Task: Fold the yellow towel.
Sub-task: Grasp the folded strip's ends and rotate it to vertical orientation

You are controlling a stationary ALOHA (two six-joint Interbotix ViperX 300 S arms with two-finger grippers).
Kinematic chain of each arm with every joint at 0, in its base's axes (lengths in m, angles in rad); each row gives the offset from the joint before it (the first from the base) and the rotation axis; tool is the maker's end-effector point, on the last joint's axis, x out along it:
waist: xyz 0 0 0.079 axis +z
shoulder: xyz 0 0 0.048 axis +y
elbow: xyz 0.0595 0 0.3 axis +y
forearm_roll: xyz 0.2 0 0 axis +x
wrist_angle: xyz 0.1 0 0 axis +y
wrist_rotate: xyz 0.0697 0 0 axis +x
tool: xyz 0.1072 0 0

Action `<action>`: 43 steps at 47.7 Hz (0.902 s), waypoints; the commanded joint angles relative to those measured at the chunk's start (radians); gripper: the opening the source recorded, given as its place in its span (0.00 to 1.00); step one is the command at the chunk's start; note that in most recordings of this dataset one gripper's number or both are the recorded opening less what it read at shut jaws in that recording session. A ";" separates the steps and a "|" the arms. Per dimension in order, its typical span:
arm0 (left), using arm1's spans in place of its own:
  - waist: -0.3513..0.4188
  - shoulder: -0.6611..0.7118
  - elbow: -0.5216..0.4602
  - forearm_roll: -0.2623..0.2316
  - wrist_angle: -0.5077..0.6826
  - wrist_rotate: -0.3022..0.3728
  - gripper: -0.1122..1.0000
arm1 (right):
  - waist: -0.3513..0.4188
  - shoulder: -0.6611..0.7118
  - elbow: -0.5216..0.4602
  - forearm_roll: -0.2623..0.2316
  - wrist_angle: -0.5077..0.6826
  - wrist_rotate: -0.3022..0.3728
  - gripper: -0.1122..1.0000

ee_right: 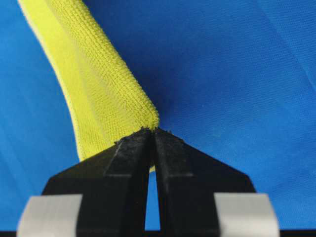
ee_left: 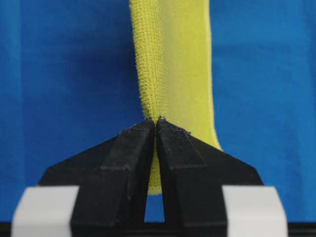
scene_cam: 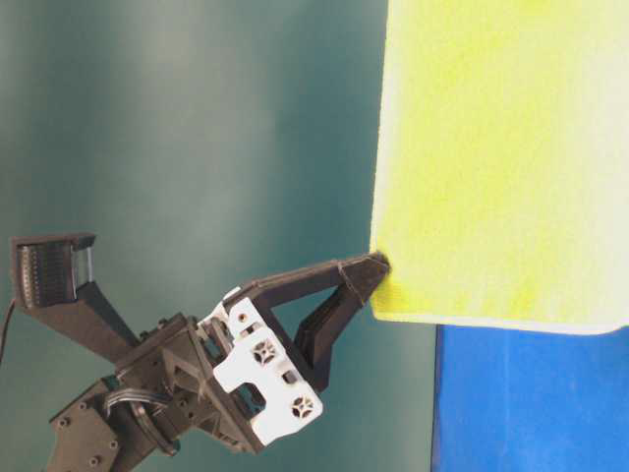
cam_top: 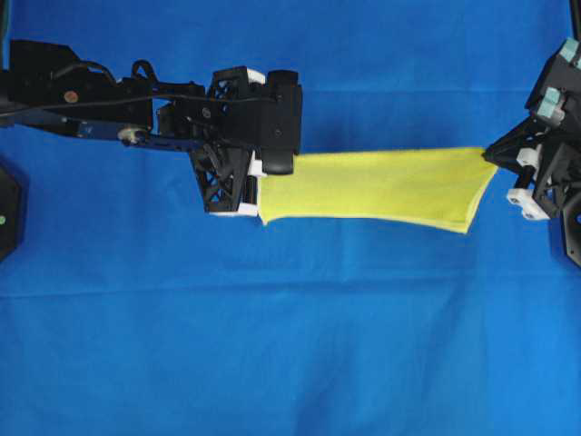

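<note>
The left hand (cam_top: 260,193), clamped tight on one corner, and the right hand (cam_top: 490,153), pinched shut on the opposite corner, hold the yellow towel (cam_top: 372,186) stretched lengthwise between them, hanging above the blue table (cam_top: 290,345).

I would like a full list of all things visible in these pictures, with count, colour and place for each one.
yellow towel: one, bright yellow-green with a paler hem, stretched between the two grippers and hanging from them above the table middle.
blue cloth: one, blue, covers the whole table.
left gripper: one, black with white parts, left of the overhead view, fingers shut on the towel's left end.
right gripper: one, black with white parts, right edge of the overhead view, fingers shut on the towel's right corner.
</note>
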 commanded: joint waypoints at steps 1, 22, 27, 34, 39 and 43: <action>-0.002 -0.026 -0.023 -0.002 -0.002 -0.014 0.13 | -0.005 0.015 -0.021 -0.008 0.000 0.002 0.12; -0.161 0.014 -0.009 -0.002 -0.144 -0.150 0.13 | -0.189 0.117 -0.089 -0.187 -0.075 0.012 0.12; -0.206 0.041 -0.017 -0.002 -0.215 -0.187 0.13 | -0.244 0.166 -0.123 -0.219 -0.126 0.011 0.12; -0.253 0.083 -0.049 -0.002 -0.311 -0.216 0.13 | -0.310 0.252 -0.184 -0.250 -0.210 0.006 0.12; -0.281 0.110 -0.095 -0.002 -0.354 -0.218 0.13 | -0.339 0.313 -0.227 -0.262 -0.261 0.000 0.12; -0.298 0.138 -0.149 -0.002 -0.374 -0.206 0.13 | -0.351 0.364 -0.265 -0.278 -0.296 -0.002 0.12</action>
